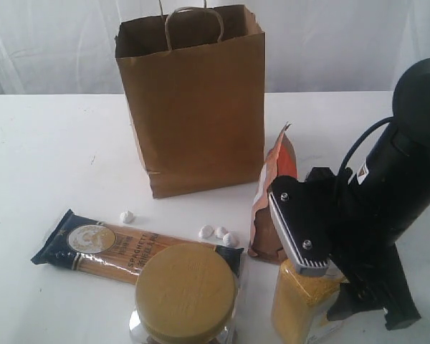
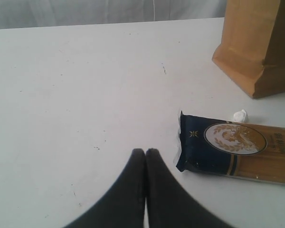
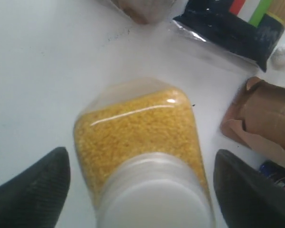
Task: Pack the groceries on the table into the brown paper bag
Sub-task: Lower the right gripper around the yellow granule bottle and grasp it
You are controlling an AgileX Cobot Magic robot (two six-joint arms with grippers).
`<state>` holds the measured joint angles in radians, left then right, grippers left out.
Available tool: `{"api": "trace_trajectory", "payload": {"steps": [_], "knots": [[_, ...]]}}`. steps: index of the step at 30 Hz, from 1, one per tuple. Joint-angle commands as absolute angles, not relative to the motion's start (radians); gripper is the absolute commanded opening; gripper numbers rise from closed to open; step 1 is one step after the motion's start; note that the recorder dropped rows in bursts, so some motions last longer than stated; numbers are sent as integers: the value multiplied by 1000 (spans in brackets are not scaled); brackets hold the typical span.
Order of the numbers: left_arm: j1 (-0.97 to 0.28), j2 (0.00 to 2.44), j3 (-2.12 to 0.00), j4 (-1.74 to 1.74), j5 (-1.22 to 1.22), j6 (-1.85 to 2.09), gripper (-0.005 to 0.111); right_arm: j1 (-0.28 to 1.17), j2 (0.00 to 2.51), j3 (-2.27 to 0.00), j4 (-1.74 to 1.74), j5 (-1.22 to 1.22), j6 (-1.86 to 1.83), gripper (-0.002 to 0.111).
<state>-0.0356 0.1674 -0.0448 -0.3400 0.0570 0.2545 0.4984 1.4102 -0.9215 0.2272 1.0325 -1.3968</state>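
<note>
The brown paper bag (image 1: 193, 107) stands upright and open at the back of the table (image 1: 43, 158). In front lie the navy spaghetti packet (image 1: 107, 251), the tan-lidded jar (image 1: 186, 290), the orange-brown pouch (image 1: 272, 201) and the yellow-grain bottle (image 1: 301, 301). My right gripper (image 3: 140, 161) is open, its fingers on either side of the bottle (image 3: 137, 137) with a gap on each side. My left gripper (image 2: 146, 152) is shut and empty, well above bare table just beside the dark end of the spaghetti packet (image 2: 228, 147). It is out of the exterior view.
Small white pebble-like bits (image 1: 218, 233) lie between the bag and the spaghetti packet. The pouch (image 3: 261, 118) stands close beside the right gripper's far finger. The right arm (image 1: 387, 186) rises at the right edge. Bare white tabletop (image 2: 85, 85) stretches left of the bag (image 2: 259, 45).
</note>
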Motion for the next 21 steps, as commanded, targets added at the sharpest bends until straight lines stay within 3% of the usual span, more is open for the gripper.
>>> {"api": "trace_trajectory", "payload": {"steps": [1,9,21], "knots": [[-37,163,-43,-370,54,259,0,499,1410,-916,230,988,-1410,64],[-37,163,-43,-370,54,259,0,499,1410,-916,232,1002,-1410,42],[-37,163,-43,-365,54,262,0,499,1420,-916,405,1025,-1410,40]]}}
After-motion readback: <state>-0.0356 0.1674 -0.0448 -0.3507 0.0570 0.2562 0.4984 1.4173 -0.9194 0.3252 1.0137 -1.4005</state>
